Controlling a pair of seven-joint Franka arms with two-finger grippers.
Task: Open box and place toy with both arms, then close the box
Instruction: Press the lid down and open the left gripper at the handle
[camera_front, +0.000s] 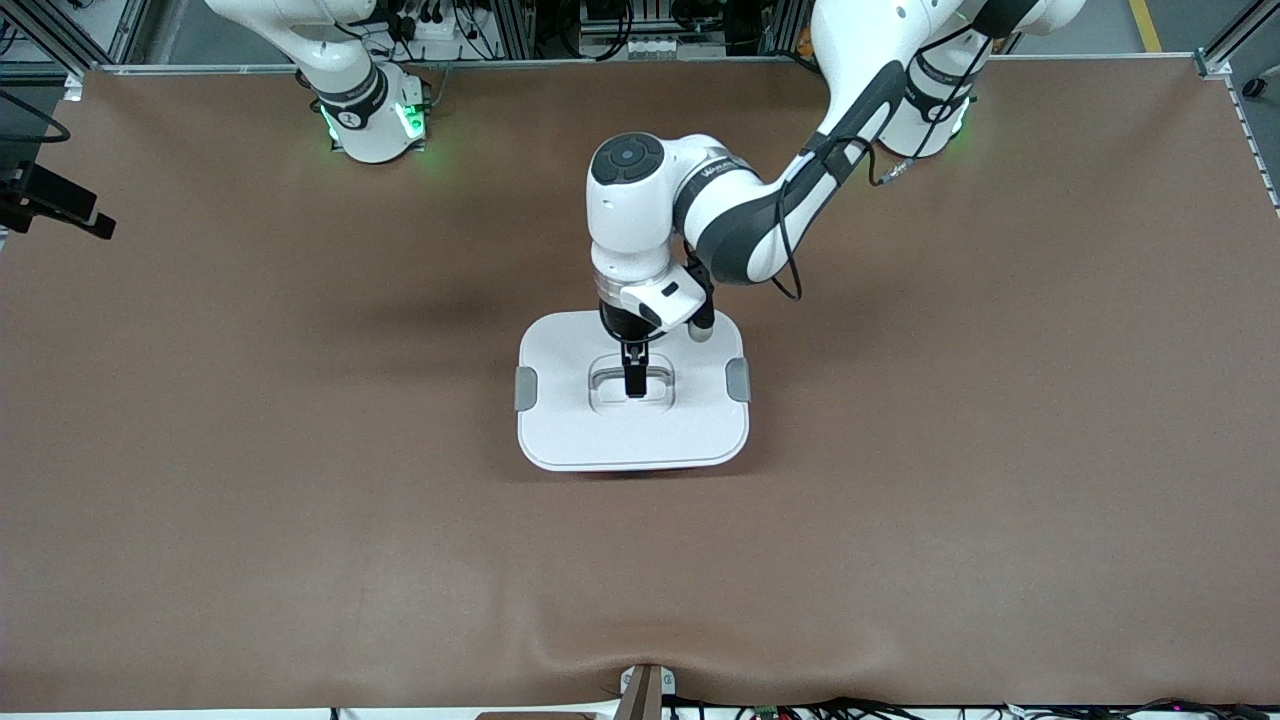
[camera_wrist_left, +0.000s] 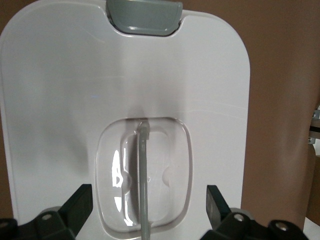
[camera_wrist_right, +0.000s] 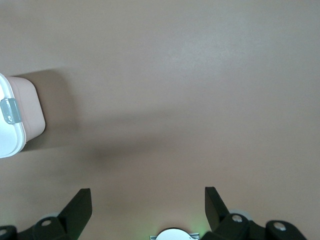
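Left claw (camera_front: 634, 385) of mine hangs spread wide over the box (camera_front: 632, 435), fingers astride its recessed handle (camera_wrist_left: 143, 180), gripping nothing. Lid on, the box's long axis runs between the arms' ends of the tabletop (camera_front: 300, 500). My right claw (camera_wrist_right: 148, 202) waits open, empty, over bare tabletop.

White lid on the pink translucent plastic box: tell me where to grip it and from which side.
Grip the thin grey handle bar in the recess of the white lid, coming straight down from above. The bar stands upright in the hollow with room either side, and the open left gripper already straddles it.

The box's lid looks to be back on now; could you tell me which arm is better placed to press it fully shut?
Probably the left: the left gripper hangs open right over the lid's handle on the box; the right arm waits away from it.
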